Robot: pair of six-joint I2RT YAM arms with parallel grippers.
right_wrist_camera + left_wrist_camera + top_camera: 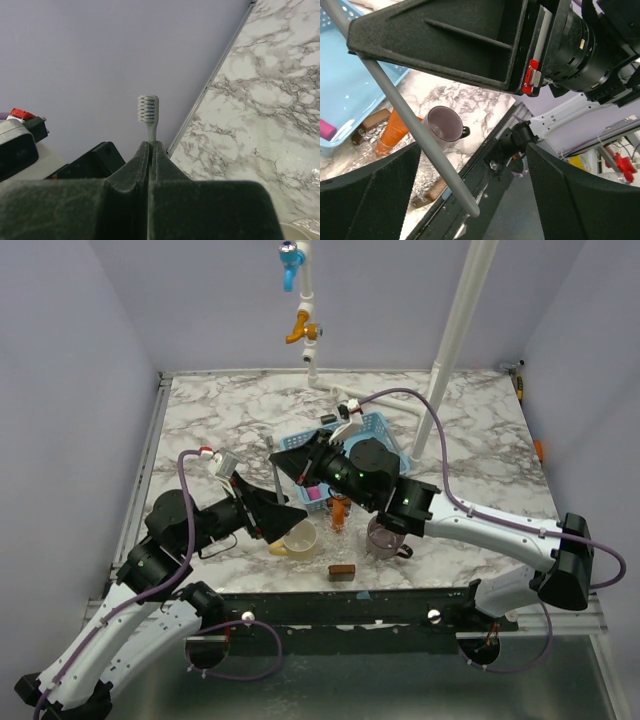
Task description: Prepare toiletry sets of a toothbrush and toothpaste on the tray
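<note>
right jaws: clamped on toothbrush [148, 109], head beyond tips | left jaws: wide apart, handle between | risk: right lets go early, toothbrush falls

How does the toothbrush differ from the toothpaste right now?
The toothbrush is a slim pale stick; the toothpaste is a wider orange tube. The toothbrush is up in the air, pinched by the right gripper; the toothpaste rests on the clear tray beside a purple cup. Neither is in the blue basket.
</note>
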